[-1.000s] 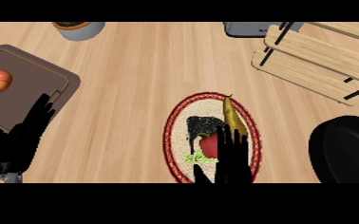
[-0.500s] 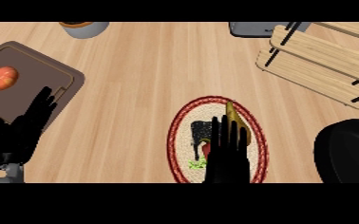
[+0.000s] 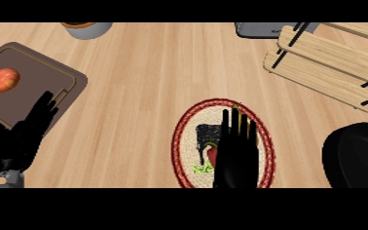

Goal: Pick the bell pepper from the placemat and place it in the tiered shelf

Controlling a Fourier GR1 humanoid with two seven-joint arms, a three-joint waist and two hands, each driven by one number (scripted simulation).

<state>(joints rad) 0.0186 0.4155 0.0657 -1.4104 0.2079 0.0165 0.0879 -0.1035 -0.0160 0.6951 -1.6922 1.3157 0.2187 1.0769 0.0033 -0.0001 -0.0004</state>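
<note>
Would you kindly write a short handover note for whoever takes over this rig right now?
Right robot hand: open, fingers straight, over the oval red-rimmed woven placemat, covering most of the red bell pepper; nothing grasped.
Left robot hand: open, resting at the view's lower left, by the brown cutting board.
The pepper lies on the placemat, only a red sliver showing at the hand's left edge.
The wooden tiered shelf stands at the upper right, apart from the placemat.
Done: right hand positioned above the pepper.
Left: grasp the pepper, lift it, carry it to the shelf and set it inside.
</note>
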